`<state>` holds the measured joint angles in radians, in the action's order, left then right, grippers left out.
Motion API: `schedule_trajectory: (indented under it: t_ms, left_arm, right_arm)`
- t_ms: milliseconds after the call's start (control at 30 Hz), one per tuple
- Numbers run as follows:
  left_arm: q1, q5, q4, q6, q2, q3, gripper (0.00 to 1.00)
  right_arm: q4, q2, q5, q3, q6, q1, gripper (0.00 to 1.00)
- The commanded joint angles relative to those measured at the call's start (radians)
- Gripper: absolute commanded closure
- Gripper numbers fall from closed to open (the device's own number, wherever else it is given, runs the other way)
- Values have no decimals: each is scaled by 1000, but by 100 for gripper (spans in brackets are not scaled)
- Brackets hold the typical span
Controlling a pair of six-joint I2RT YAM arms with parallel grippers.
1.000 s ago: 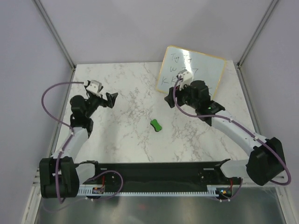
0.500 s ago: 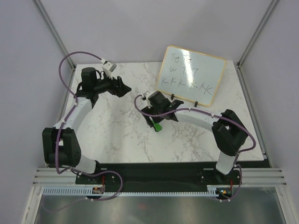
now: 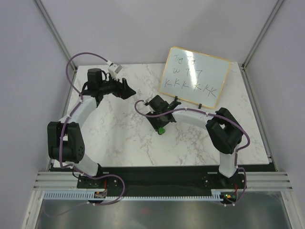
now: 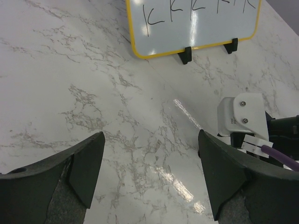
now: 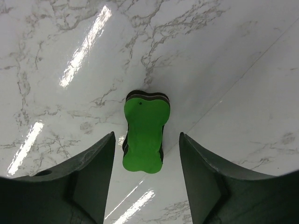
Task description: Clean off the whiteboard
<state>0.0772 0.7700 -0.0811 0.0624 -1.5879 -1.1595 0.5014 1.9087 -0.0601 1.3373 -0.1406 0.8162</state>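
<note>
The whiteboard [image 3: 195, 76] leans upright at the back right of the table, with black marker letters on it; the left wrist view shows its lower edge [image 4: 191, 23] and its two black feet. A small green eraser [image 3: 162, 130] lies flat on the marble near the middle. My right gripper [image 3: 160, 123] hangs over it, open. In the right wrist view the eraser [image 5: 144, 135] lies between the two fingers of the right gripper [image 5: 145, 136], with a gap on each side. My left gripper [image 3: 128, 90] is open and empty at the back left, above bare marble [image 4: 150, 135].
The marble table [image 3: 119, 138] is bounded by purple walls and metal posts at the back corners. The white camera block [image 4: 240, 114] of my right wrist shows at the right edge of the left wrist view, close to the left fingers.
My right arm swung from in front of the whiteboard to the table's middle and came down over the eraser, its jaws narrowing. My left arm reached toward the back and right.
</note>
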Motion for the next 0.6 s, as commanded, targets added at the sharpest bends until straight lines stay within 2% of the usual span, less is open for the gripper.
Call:
schedule_trajectory:
  t_ms: [0, 167, 333, 567]
  left_arm:
    - [19, 38, 0, -32, -3, -43, 12]
    - [32, 31, 0, -26, 8, -40, 12]
    - [35, 26, 0, -12, 23, -31, 13]
    - [36, 23, 0, -1, 26, -25, 13]
  right_arm:
    - [11, 21, 20, 19, 7, 0, 37]
    - [-4, 26, 31, 10, 10, -3, 41]
    - [-24, 26, 31, -6, -2, -6, 52]
    - [-26, 38, 37, -3, 2, -5, 53]
